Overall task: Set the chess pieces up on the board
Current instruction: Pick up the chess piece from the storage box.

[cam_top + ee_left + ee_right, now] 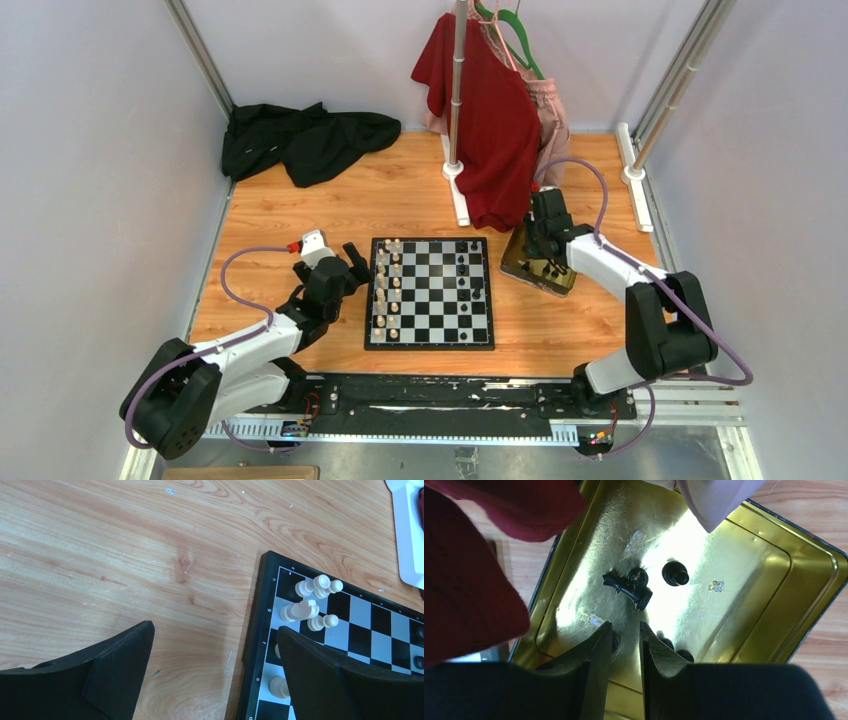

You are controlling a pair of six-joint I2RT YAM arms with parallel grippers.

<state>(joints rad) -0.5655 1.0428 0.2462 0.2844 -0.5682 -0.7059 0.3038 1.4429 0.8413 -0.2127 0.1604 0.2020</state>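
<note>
The square black-and-white checkered chessboard with a black border (430, 322) was laid flat in the middle of the light wooden tabletop (290, 215), just beyond the arm bases. The cream-white turned chess pieces (386, 290) were stood in two columns along the left side of the chessboard. A few black turned chess pieces (467, 278) were stood toward its right side, with squares among them left bare.

The left gripper (348, 268) was held just beside the left edge of the chessboard, level with its far half. Its jaws were spread wide and nothing was held between them. In the left wrist view, one black finger (120, 675) was seen over bare wood and the other over the edge squares, with cream-white pieces grouped near a corner of the chessboard.

The shiny yellow-gold rectangular metal tray (562, 282) was set near the right side of the chessboard, at an angle to it. The right gripper (625, 626) was lowered over the tray floor with its jaws brought narrow. A slim gap was left between them, and no piece could be made out in it. More black pieces were scattered in the tray: one was laid on its side (626, 589), others were stood beside it, and some were partly hidden by the fingers.

A dark red shirt (495, 130) and a pink garment (552, 120) were hung on a metal rack at the far right. A crumpled black cloth (305, 140) was left at the far left.
</note>
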